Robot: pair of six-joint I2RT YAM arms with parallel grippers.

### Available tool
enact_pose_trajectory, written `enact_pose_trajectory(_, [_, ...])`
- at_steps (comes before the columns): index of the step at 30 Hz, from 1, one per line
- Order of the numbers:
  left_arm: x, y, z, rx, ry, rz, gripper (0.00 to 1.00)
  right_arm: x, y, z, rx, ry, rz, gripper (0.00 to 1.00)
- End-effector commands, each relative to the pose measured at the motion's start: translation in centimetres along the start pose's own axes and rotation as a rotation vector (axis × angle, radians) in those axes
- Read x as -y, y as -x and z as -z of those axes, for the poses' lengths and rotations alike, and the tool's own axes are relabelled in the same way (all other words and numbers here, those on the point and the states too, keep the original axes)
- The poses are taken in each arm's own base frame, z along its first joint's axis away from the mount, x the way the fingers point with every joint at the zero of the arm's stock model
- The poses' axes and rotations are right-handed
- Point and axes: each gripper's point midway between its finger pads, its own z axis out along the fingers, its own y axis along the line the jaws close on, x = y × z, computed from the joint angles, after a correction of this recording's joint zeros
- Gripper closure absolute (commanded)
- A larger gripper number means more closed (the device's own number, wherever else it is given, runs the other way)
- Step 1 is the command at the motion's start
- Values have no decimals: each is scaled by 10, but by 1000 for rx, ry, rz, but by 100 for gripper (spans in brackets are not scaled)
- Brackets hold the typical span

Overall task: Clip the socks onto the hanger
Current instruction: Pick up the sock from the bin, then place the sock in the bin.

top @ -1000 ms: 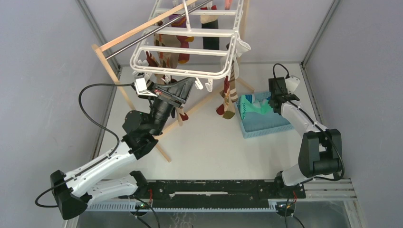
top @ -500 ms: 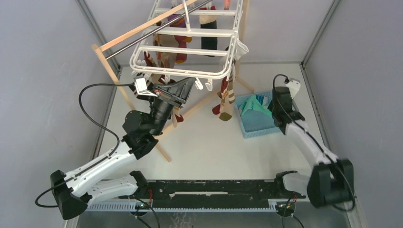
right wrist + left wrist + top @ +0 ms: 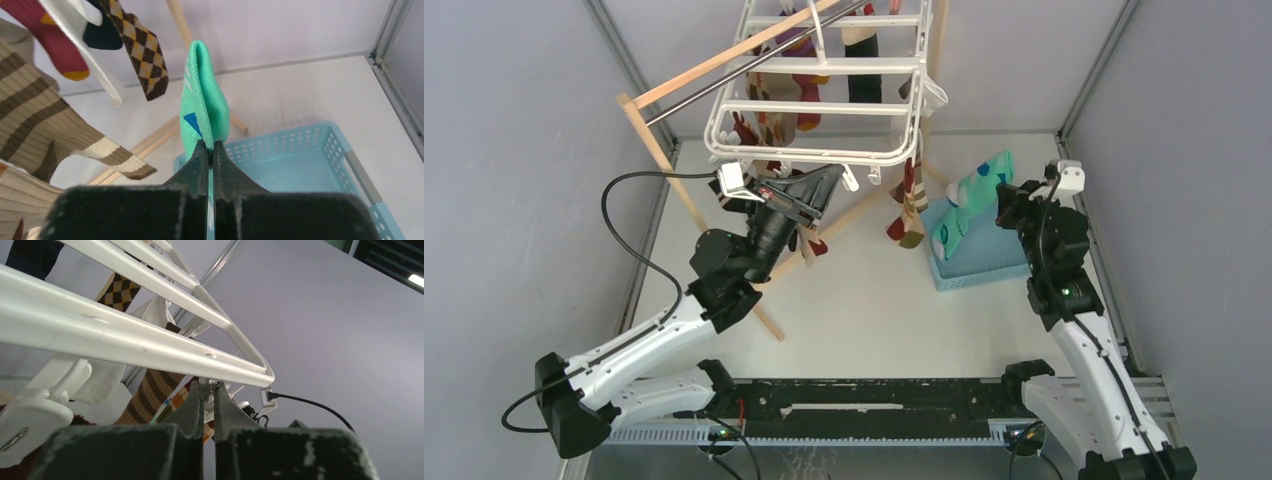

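Right hand [image 3: 209, 150], pinching the mint-green sock [image 3: 202, 100] by its folded edge, is lifting it clear of the blue basket [image 3: 295, 147] beneath, toward the hanger [image 3: 125, 340] up to its left; left hand [image 3: 208, 392], closed, is sitting under that frame, so clipping looks next.

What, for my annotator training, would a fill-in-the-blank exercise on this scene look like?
The right gripper holds a ____ sock.
The plastic basket on the table is ____.
The left gripper, just under the hanger, has its jaws ____.
Missing words: green; blue; shut.
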Motion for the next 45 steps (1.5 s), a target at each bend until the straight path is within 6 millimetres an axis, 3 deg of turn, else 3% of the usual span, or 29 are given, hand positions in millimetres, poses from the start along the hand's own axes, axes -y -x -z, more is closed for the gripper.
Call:
enact_pose_trajectory(1, [10,5,1,2,-38,9,100,6,-6,-15,-54,-10,26,100])
enact_pose_trajectory(4, [9,6,1,6,-34,0,100,-9,-6,-15,-56,72,26,100])
enact_pose_trajectory(10, [9,8,1,10,-30,-12,100,-39,28,10,39,211,58,100])
enact_pose_trajectory(15, [9,4,-2,-3,-32,-13,100,-46,39,37,55,236,81,100])
enact_pose_trajectory(18, [9,0,-5,-16,-37,-5,100,-34,34,33,34,169,85,100])
enact_pose_trajectory(23, [11,-4,-6,-29,-46,5,100,-4,-8,-8,-119,40,25,100])
enact_pose_trajectory(29, [10,-1,-4,-21,-41,-9,100,55,-76,-63,-352,-200,-53,100])
enact_pose_trajectory(33, [10,3,-3,-11,-37,-18,100,90,-118,-80,-489,-389,-55,100])
enact_pose_trajectory(35, [9,4,-3,-6,-31,-26,100,105,-129,-82,-501,-478,-63,100])
enact_pose_trajectory(36, [8,4,-2,-5,-28,-27,100,111,-133,-82,-502,-512,-63,93])
enact_pose_trajectory(37, [8,5,-2,-4,-27,-29,100,116,-136,-81,-502,-542,-64,75])
enact_pose_trajectory(38, [8,5,-2,-3,-27,-30,100,120,-138,-81,-499,-569,-66,51])
enact_pose_trajectory(40, [7,4,-2,-5,-26,-31,100,127,-139,-80,-488,-619,-70,11])
enact_pose_trajectory(42, [7,3,-3,-7,-26,-30,100,131,-140,-80,-481,-645,-72,4])
enact_pose_trajectory(45, [6,3,-3,-8,-24,-31,100,136,-144,-81,-477,-677,-81,1])
